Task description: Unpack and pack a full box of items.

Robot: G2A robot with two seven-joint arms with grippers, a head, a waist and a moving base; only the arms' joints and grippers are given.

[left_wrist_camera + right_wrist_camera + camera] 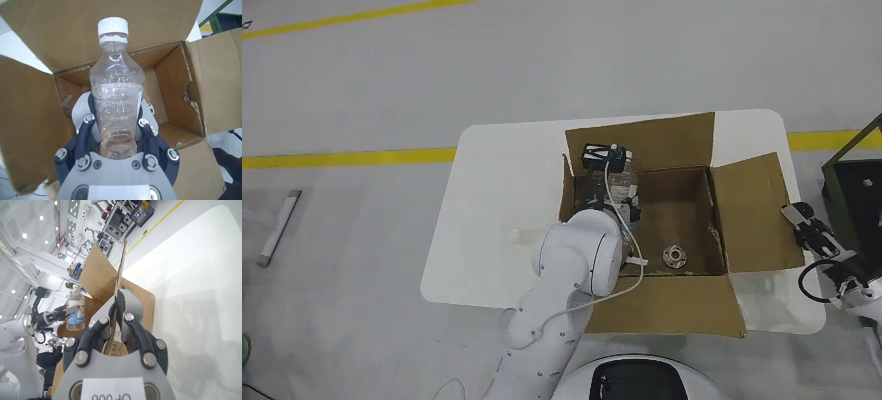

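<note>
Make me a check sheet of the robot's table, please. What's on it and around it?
Surface: white table, carrying an open cardboard box.
Job's things: clear bottle with a white cap, held upright over the box; small round thing on the box floor, too small to tell what it is.
Clutter: nothing seen.
Grippers: left gripper shut on the bottle; right gripper shut on the edge of the box's right flap.
Cables: white cable looping along the left arm.
Surroundings: grey floor with yellow lines; green rack beside the table.
</note>
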